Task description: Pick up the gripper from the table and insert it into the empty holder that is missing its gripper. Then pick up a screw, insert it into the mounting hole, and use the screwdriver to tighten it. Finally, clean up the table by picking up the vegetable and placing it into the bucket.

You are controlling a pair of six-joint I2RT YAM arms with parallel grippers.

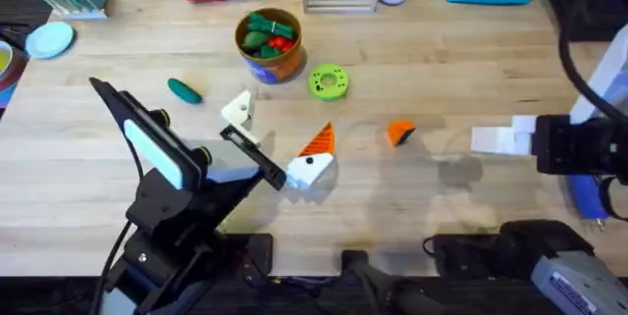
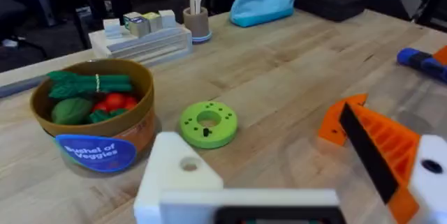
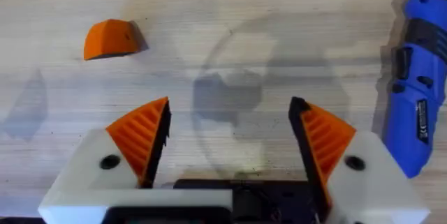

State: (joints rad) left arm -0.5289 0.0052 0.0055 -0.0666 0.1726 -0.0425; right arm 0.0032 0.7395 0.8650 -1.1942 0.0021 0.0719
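Pincer (image 3: 230, 137) of right arm gapes wide above bare table (image 3: 279, 15), holding nothing.

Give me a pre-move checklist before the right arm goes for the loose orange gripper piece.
1. Loose gripper lies alone on bare table, nothing touching it: ok.
2. Right gripper open, nothing between its pads: ok.
3. Holder on the left arm lacks its orange tip and its mounting hole shows, while the other finger has its tip: ok.
4. Screwdriver lies beside the right gripper, clear of a path to the piece: ok.
5. Vegetable is on the table, not in the bucket: not ok yet.
6. Screw ready to pick up: cannot tell.
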